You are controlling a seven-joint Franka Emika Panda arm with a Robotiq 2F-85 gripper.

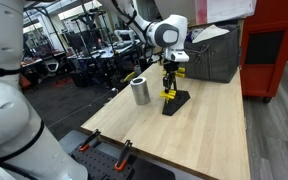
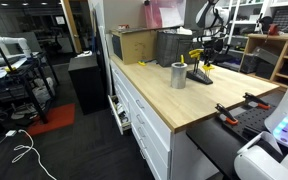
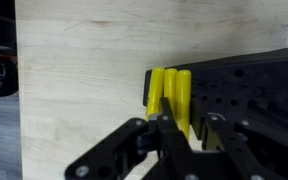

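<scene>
Scene: a pale wooden table [image 1: 189,140] in a workshop, with a robot arm reaching down over its far part.
Pincer: the pincer [image 3: 184,126] points straight down at a yellow piece. Its black fingers [image 3: 162,128] stand narrow, close on either side of the piece's near end. Most likely they press it.
Yellow pieces: three yellow tool handles stand side by side at the edge of a black block, directly below the pincer.
Black block: the low black block [image 3: 239,90] has rows of small holes in its top and lies flat on the table.
Metal cup: a grey metal cup [image 1: 141,91] stands upright near the block, apart from it, and shows in both exterior views.
Behind: a cardboard box [image 2: 134,45] sits at the far end of the table.
</scene>
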